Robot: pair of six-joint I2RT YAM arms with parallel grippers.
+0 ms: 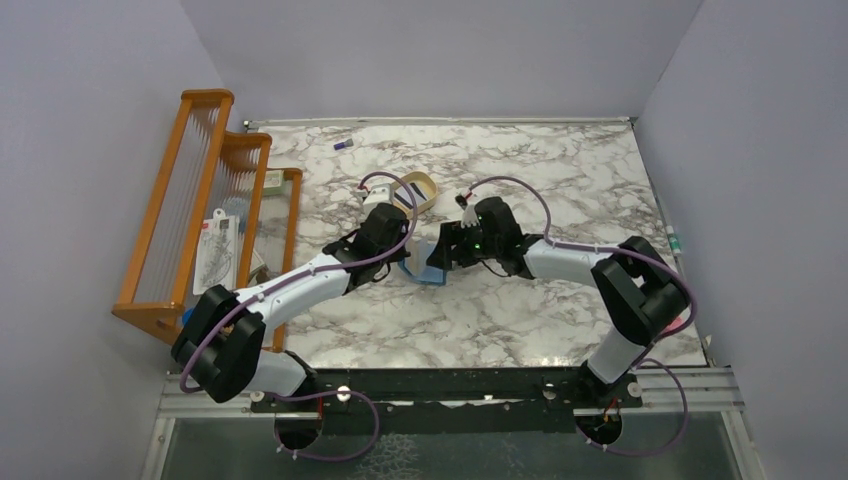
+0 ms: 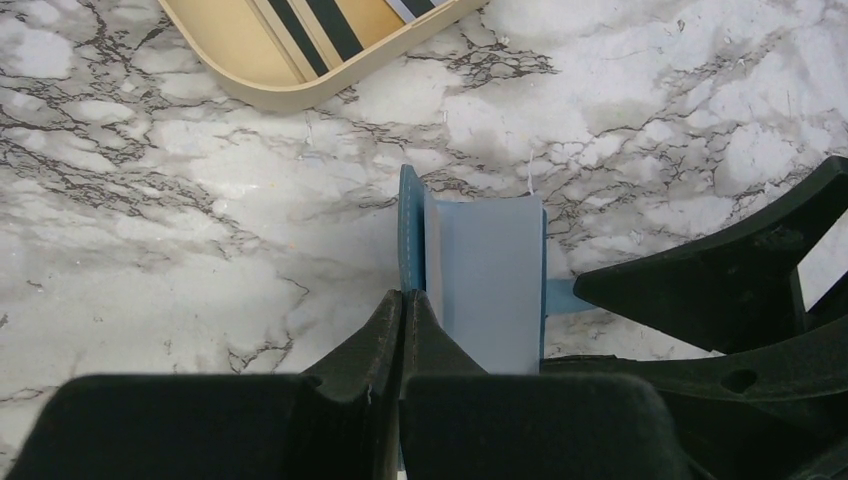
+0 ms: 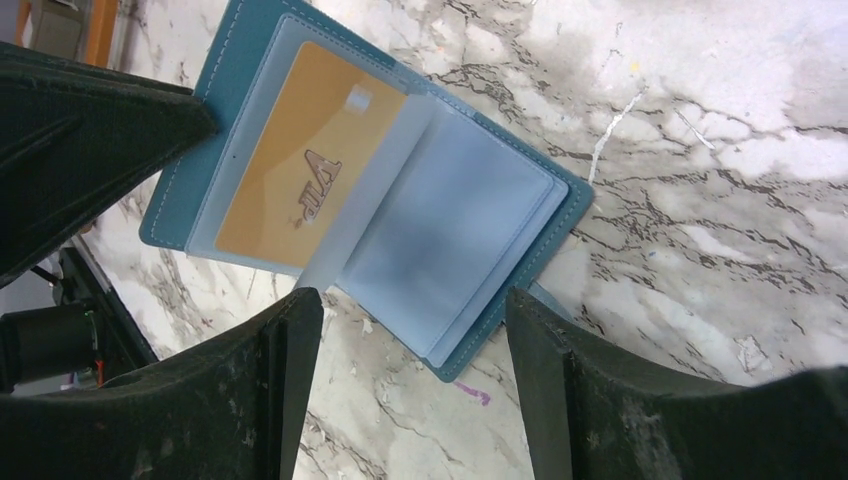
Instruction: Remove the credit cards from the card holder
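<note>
The card holder (image 2: 485,280) lies on the table (image 2: 150,250) between the two arms, and the left end effector (image 2: 403,305) is closed on the edge of its teal cover, the two black fingers pressed together with the thin cover pinched between them. From the left wrist view the holder is seen edge-on: a dark teal outer leaf, then a stack of pale blue sleeves beside it. The right end effector (image 3: 410,305) is open just above the holder's other half, its broad black fingers (image 3: 275,390) spread apart with the pale sleeves showing in the gap; whether either fingertip touches a sleeve cannot be told. In the right wrist view the holder is spread open like a small book, its cover teal with light stitching along the rim and rounded corners, its inner pages soft, translucent blue-white plastic. A tan card (image 3: 295,165) sits inside the sleeve against the cover leaf, smooth and flat, with embossed lettering across its middle; the sleeves on the facing side look cloudy, and their contents cannot be made out. The table is glossy white marble with grey veins. Beyond the holder stands a tan tray (image 2: 250,85) with a raised, rounded rim, holding striped cards (image 2: 335,22) marked with dark bands.
</note>
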